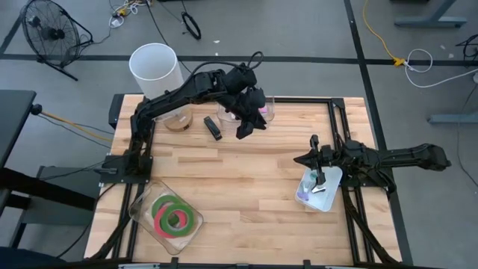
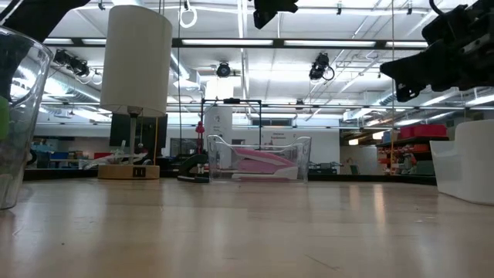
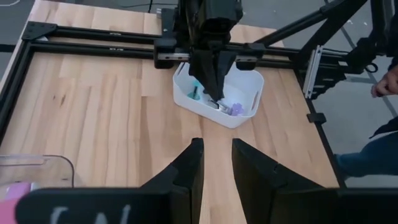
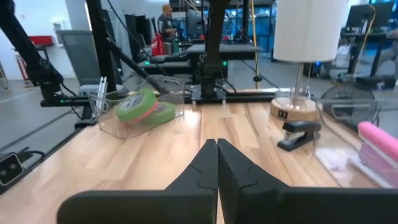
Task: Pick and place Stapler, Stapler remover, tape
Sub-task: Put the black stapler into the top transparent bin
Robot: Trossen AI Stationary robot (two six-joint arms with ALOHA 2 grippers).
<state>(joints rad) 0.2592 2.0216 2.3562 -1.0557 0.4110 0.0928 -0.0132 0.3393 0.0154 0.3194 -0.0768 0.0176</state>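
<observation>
A pink stapler (image 1: 256,110) lies in a clear bin (image 1: 263,112) at the far middle of the table; it also shows in the low view (image 2: 258,162). A black stapler (image 1: 213,127) lies on the table beside it. Green and pink-red tape rolls (image 1: 174,216) lie in a clear tray (image 1: 146,203) at the near left. A white bin (image 1: 328,196) at the right holds small staple removers (image 3: 235,109). My left gripper (image 3: 216,163) is open and empty above the clear bin. My right gripper (image 4: 217,163) is shut and empty, over the white bin, pointing toward the table's left.
A lamp with a white shade (image 1: 155,69) and a wooden base (image 1: 178,121) stands at the far left, next to the black stapler. A black frame (image 1: 351,142) runs along the table's edges. Bare wood lies in the middle (image 1: 246,187). A person's hand (image 3: 388,78) shows beyond the near edge.
</observation>
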